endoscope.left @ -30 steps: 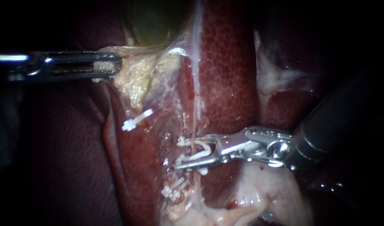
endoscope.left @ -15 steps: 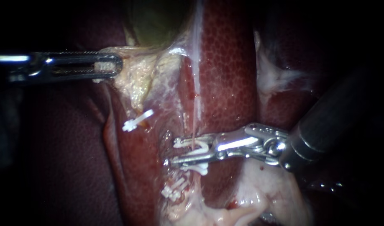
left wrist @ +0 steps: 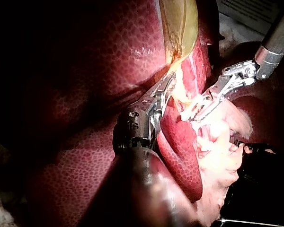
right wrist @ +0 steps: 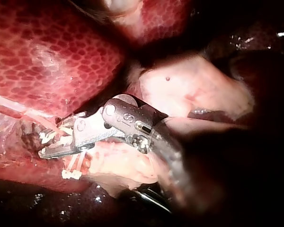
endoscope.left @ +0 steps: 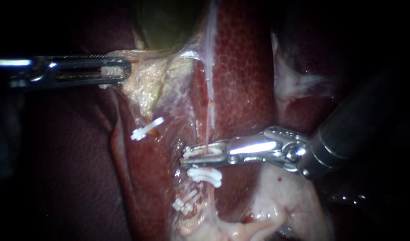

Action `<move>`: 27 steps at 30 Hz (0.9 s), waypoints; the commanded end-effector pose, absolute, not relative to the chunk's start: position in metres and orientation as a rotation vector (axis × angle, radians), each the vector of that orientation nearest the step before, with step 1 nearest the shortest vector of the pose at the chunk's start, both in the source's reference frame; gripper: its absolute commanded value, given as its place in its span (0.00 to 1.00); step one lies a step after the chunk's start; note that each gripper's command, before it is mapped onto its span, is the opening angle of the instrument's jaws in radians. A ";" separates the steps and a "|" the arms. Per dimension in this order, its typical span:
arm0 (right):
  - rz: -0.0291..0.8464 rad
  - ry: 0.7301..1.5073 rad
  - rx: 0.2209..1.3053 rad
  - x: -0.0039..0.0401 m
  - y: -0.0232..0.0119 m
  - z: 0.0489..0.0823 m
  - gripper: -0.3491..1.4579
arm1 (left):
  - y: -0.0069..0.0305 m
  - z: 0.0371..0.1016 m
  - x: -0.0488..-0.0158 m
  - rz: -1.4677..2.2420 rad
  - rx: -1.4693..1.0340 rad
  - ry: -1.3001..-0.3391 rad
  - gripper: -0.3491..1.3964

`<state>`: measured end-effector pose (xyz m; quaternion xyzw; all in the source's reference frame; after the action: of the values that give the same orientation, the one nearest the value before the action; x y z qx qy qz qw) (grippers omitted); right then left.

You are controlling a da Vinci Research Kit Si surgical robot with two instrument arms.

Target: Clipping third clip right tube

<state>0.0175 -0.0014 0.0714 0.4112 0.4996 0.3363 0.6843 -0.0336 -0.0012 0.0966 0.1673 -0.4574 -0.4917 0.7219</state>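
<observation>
On my right instrument (endoscope.left: pixel 188 157), jaws clench the clip (endoscope.left: pixel 194 151) square across the upright right tube (endoscope.left: pixel 208 129) (left instrument (endoscope.left: pixel 118 71) grips the gallbladder (endoscope.left: pixel 167 27)).

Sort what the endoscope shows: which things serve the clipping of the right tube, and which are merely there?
In use:
right instrument, shut on the held clip
right tube
left instrument, shut on pale tissue

Merely there:
liver
gallbladder
far clip
two lower clips
</observation>
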 end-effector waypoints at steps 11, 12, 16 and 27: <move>0.768 1.112 0.941 0.0167 -0.0007 0.0708 0.00 | -0.0012 0.0967 -0.0336 -1.086 0.370 -1.010 0.03; 0.773 1.110 0.944 0.0167 -0.0007 0.0708 0.00 | -0.0012 0.0967 -0.0336 -1.086 0.370 -1.010 0.03; 0.796 1.101 0.953 0.0165 -0.0007 0.0709 0.00 | -0.0012 0.0967 -0.0336 -1.086 0.370 -1.010 0.03; 0.807 1.089 0.964 0.0162 -0.0008 0.0710 0.00 | -0.0012 0.0967 -0.0336 -1.086 0.370 -1.010 0.03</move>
<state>0.0162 -0.0008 0.0710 0.4283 0.4838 0.3587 0.6737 -0.0336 -0.0012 0.0967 0.1675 -0.4573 -0.4916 0.7219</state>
